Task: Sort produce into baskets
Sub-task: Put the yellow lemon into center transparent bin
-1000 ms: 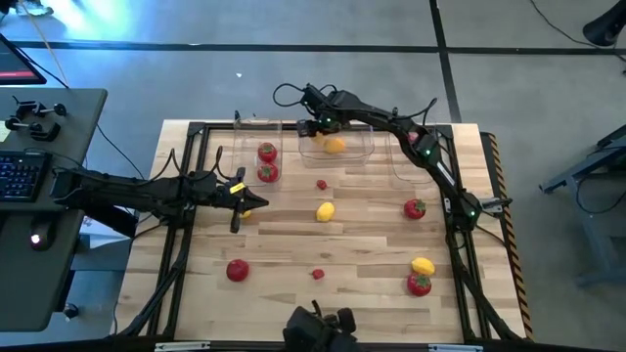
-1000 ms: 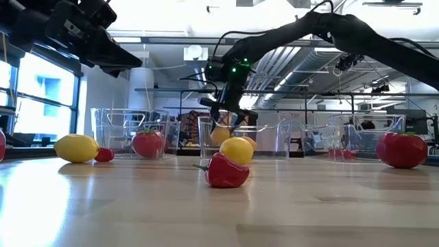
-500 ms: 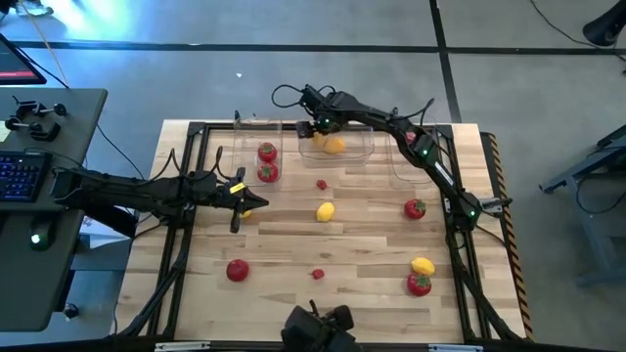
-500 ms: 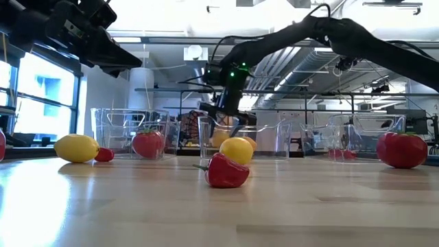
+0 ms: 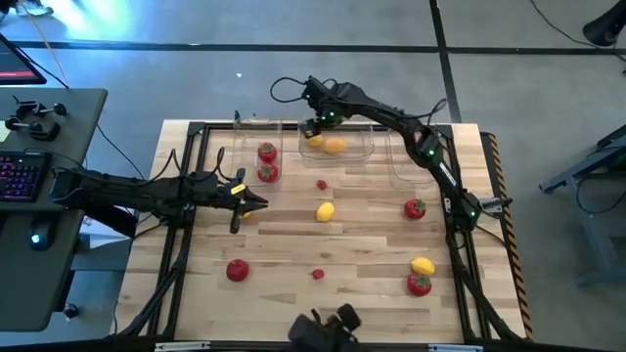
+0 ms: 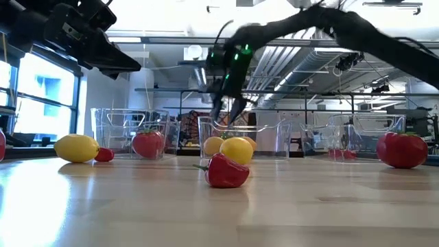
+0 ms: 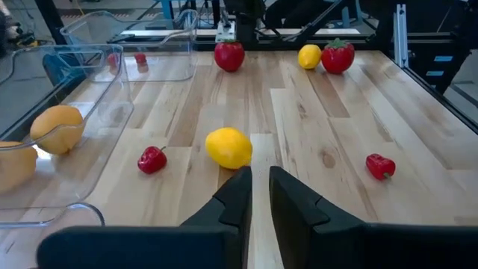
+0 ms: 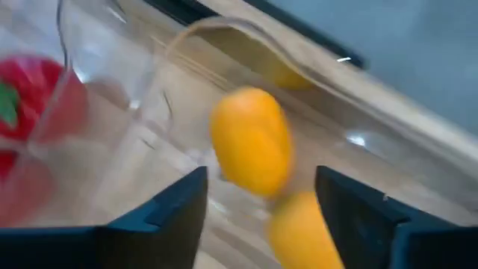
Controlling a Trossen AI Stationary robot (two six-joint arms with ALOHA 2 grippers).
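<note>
The right end effector [image 5: 311, 124] is held above the far middle basket [image 5: 364, 154], fingers spread wide and empty; two orange citrus fruits [image 5: 334, 146] lie inside that basket. The left end effector [image 5: 256, 201] is poised over the left tabletop [image 5: 372, 244], jaws narrow, holding nothing. Two tomatoes [image 5: 267, 153] sit in the left basket [image 5: 245, 161].

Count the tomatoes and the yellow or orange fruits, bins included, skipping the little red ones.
Tomatoes: 5
Yellow or orange fruits: 5
Total: 10
</note>
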